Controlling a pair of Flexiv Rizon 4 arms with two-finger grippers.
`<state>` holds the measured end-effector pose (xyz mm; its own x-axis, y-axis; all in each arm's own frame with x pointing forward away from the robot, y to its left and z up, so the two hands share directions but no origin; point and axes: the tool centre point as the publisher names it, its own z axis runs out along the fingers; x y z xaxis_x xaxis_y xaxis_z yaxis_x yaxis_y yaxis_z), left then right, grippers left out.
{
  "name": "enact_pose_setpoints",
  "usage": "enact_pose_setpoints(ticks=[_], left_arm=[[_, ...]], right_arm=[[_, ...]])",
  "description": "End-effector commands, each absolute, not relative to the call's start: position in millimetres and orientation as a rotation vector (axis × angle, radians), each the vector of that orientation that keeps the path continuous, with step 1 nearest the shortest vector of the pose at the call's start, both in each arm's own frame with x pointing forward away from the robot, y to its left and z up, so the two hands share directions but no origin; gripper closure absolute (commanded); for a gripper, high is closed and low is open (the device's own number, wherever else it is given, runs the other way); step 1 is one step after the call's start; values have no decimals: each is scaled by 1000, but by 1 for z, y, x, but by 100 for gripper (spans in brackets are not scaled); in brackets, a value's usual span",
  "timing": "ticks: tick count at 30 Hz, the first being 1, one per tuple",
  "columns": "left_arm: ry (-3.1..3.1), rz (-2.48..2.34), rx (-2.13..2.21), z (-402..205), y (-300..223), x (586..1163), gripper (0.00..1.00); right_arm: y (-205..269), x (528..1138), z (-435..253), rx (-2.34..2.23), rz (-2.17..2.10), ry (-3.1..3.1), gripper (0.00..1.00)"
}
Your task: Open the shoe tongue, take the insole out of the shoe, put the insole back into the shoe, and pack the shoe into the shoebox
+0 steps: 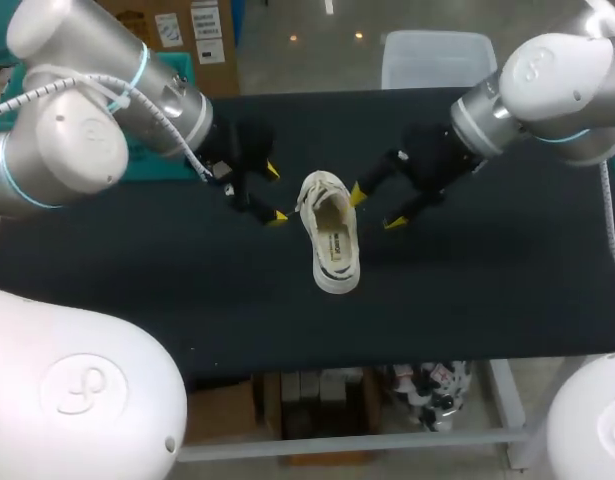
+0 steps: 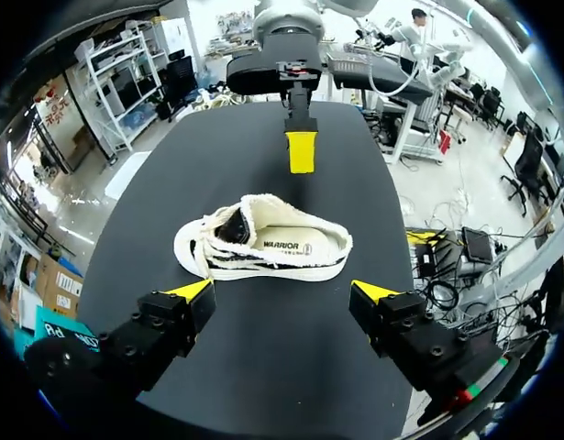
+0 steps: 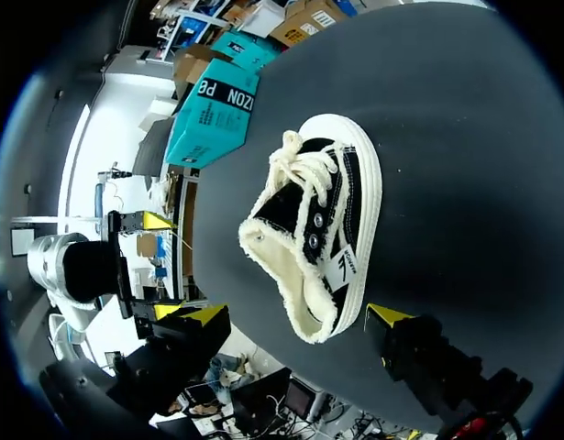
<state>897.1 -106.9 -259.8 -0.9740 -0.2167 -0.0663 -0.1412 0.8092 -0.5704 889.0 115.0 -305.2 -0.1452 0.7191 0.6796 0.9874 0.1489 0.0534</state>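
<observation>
Cream-and-black canvas sneaker (image 1: 330, 235) lies midway on the bench (image 1: 137, 290), toe toward its far edge, between the left jaws and right jaws, both spread apart, the right slightly nearer.

A white-and-black canvas shoe (image 1: 327, 230) with frayed cream edging stands upright on its sole in the middle of the table (image 1: 487, 260), toe pointing away from the robot. Its cream insole (image 2: 286, 240) lies inside. A teal shoebox (image 3: 213, 110) sits well apart.
</observation>
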Motion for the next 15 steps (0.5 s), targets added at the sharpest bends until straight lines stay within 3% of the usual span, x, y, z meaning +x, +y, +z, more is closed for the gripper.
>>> enact_pose_setpoints(ticks=[1, 15], left_arm=[[2895, -840, -646, -268, -116, 902, 0], [2793, -674, -919, -302, -138, 898, 0]], right_arm=[[103, 879, -301, -1649, -738, -1986, 0], [92, 887, -304, -1510, -558, -2278, 0]])
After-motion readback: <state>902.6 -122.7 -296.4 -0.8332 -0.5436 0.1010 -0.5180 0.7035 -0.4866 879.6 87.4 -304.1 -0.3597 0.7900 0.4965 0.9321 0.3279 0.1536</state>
